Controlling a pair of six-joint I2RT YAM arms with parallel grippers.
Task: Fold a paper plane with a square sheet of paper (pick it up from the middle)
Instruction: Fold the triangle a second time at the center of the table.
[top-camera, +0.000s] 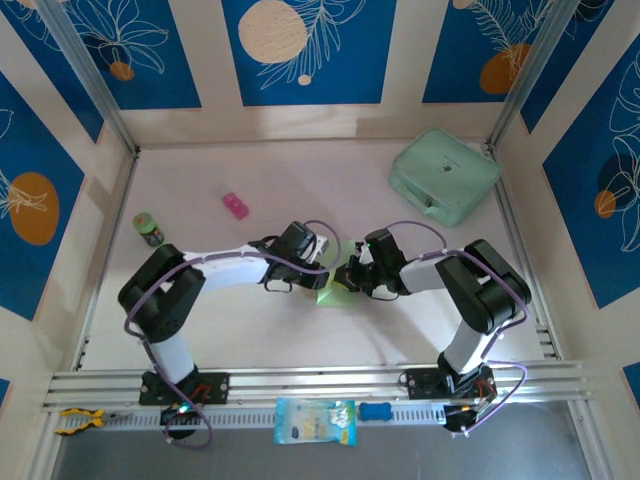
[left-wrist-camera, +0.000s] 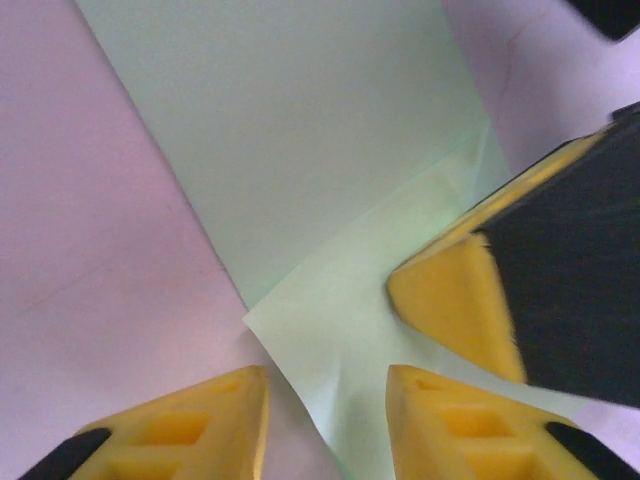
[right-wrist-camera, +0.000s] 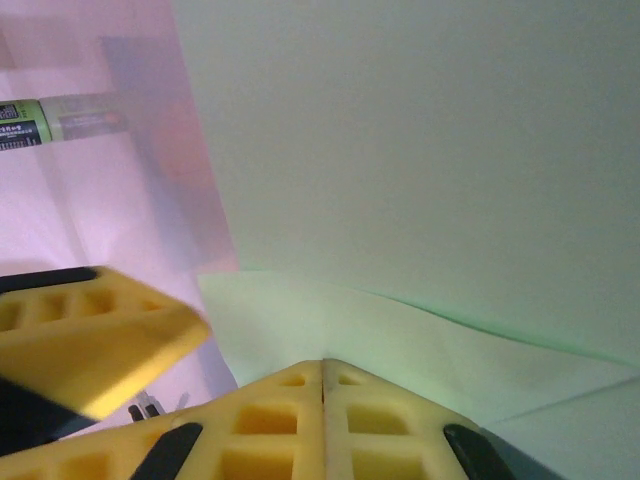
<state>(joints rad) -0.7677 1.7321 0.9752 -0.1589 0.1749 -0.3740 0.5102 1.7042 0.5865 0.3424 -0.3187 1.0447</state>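
The pale-green square sheet of paper lies folded on the table between both arms, showing as a small pointed shape. Whether its folds make a paper plane I cannot tell. In the left wrist view a folded flap lies over a lower layer. My left gripper stands open just above the flap's corner, with nothing held. My right gripper is shut, its tips pressed down on the paper; one of its fingers rests on the flap. The two grippers almost touch.
A mint-green zip case sits at the back right. A pink item and a small green bottle lie at the left. A blue-and-white packet and a yellow tool rest on the front rail.
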